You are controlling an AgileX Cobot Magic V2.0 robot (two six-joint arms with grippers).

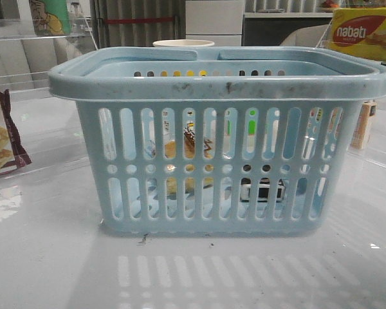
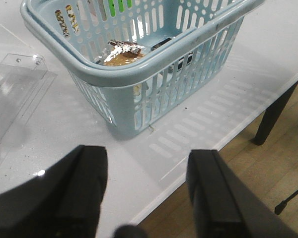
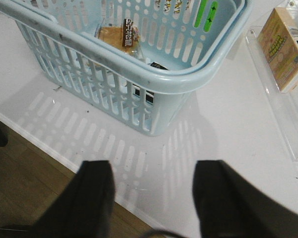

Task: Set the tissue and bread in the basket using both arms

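The light-blue basket (image 1: 219, 80) stands in the middle of the white table. The bread (image 1: 188, 149), golden-brown in a clear bag with a dark label, lies inside it on the left; it also shows in the left wrist view (image 2: 120, 54) and the right wrist view (image 3: 118, 35). The tissue pack (image 1: 264, 190), whitish with black markings, lies on the basket floor at the right, seen through the slots (image 3: 141, 93). My left gripper (image 2: 146, 163) is open and empty above the table's front edge, apart from the basket (image 2: 139, 69). My right gripper (image 3: 154, 178) is open and empty near the front edge, apart from the basket (image 3: 154, 74).
A maroon-edged cracker packet (image 1: 1, 135) lies at the far left. A yellow nabati box (image 1: 363, 32) stands at the back right. A small tan carton (image 3: 283, 47) stands right of the basket beside a clear acrylic holder (image 3: 273, 94). Another clear holder (image 2: 15, 84) lies left of the basket.
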